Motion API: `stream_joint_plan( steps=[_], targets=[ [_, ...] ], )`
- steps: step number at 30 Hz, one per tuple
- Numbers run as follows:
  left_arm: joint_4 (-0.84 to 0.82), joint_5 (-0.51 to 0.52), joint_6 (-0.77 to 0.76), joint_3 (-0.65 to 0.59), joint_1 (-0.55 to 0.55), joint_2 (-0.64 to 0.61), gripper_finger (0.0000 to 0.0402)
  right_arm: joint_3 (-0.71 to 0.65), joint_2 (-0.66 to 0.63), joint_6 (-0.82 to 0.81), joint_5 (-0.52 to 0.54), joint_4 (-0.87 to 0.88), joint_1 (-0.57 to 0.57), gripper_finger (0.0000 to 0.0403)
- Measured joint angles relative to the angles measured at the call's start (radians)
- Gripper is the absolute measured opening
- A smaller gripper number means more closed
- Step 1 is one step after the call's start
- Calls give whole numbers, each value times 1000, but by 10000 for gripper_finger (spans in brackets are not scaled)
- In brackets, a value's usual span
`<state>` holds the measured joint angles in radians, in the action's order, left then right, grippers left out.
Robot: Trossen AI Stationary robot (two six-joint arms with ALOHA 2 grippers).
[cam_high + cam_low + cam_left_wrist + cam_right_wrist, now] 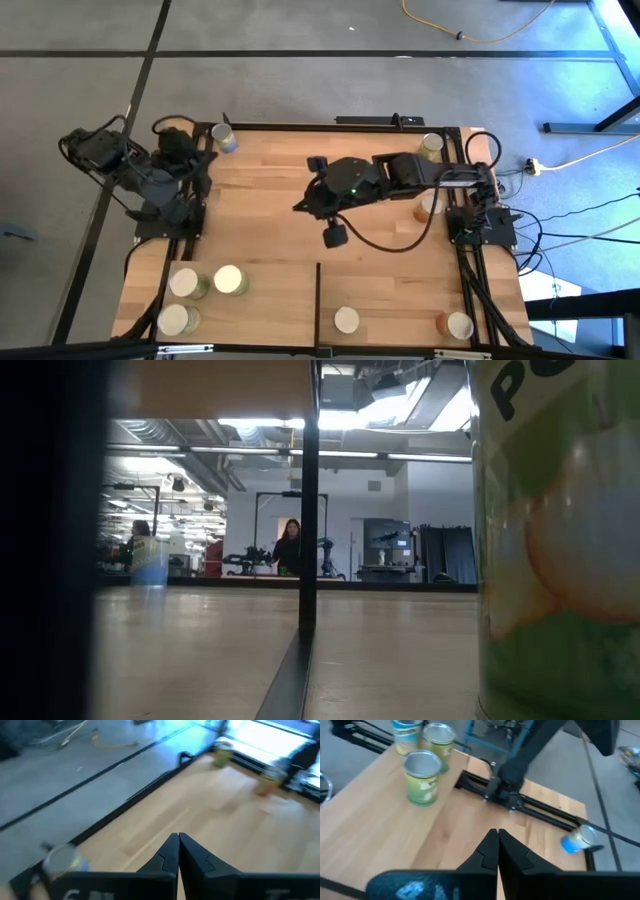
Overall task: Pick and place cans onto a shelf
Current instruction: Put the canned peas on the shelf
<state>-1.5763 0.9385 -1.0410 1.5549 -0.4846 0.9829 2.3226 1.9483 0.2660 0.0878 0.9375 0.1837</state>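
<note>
Several cans stand on the table. Three green cans (185, 283) (230, 280) (422, 777) are on the pale shelf panel (270, 310) at the near left. Right of its dark divider (318, 300) stand one pale-topped can (346, 320) and an orange one (458, 325). A blue can (225, 138) is at the far left corner. A green can (222, 755) and an orange can (270, 780) are at the far right. My right gripper (498, 847) hangs shut and empty above the table's middle (305, 200). My left gripper (178, 850) is shut and empty near the blue can.
The left arm's base rail (520, 802) runs along the table's left side. Cables trail off the right edge (500, 215). In the low view a green can (560, 540) fills the right side, and a person (290, 545) stands far off in the room.
</note>
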Motion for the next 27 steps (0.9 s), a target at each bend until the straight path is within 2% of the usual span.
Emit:
stream_joint_plan(
  steps=[3, 13, 17, 27],
  targets=[
    [4, -11, 4, -4, 61, -32, 0, 0, -9, -3, 28, 15, 2, 6],
    [5, -14, 30, -3, 227, -136, 0, 0, -10, -64, 26, 22, 3, 7],
    [6, -48, 57, -5, 286, -171, 0, 0, -10, -52, 26, 25, 9, 7],
    [5, -39, 81, -149, 431, -274, 0, 0, -10, -51, 25, 28, 9, 8]
  ],
)
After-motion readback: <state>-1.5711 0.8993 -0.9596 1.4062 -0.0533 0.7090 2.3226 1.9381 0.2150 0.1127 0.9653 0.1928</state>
